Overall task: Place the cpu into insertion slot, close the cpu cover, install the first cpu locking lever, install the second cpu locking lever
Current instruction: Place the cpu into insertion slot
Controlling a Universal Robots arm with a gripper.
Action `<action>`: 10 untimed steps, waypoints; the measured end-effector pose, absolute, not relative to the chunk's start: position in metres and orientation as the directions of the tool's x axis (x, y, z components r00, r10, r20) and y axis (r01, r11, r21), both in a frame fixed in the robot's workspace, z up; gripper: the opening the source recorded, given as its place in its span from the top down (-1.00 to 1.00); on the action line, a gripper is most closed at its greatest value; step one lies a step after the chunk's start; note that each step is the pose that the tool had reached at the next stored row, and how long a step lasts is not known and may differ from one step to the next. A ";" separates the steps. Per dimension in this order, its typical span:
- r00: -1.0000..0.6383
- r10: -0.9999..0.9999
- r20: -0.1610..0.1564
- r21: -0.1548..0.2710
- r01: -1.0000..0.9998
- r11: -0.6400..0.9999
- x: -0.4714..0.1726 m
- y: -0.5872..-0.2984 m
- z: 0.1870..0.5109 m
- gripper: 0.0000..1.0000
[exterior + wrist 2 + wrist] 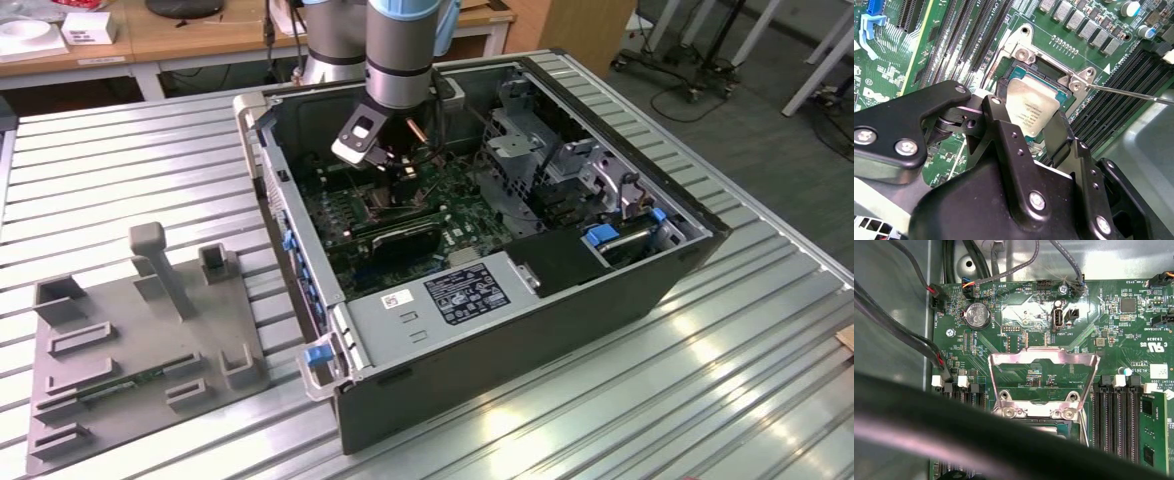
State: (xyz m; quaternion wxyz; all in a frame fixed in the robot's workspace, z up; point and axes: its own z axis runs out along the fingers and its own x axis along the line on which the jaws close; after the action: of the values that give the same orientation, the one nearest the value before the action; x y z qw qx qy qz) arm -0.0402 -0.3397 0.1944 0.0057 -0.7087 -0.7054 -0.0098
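Closest in, your two black fingers [1004,137] are closed on opposite edges of the small flat square cpu with the dull silver-grey top [1030,105]. They hold it over the dark square insertion slot with its silver rim [1050,71]; you cannot tell whether it is fully seated. Just beside the slot, a thin silver rod lever [1134,93] juts out from one corner. In the first wrist view, the thin silver cpu cover frame [1044,358] stands swung open over the green circuit board [1114,325]. Farther out, the exterior view shows the open black computer case [534,330] on a ribbed metal worktop [134,150], with a grey slotted fixture plate [134,340] at the exterior view's left.
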 end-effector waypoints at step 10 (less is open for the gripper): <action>0.019 1.000 0.022 0.006 1.000 -0.019 -0.040 -0.340 0.194 -0.07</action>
State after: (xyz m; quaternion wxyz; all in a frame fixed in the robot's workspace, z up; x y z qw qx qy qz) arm -0.0401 -0.3397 0.1941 0.0056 -0.7139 -0.7002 -0.0096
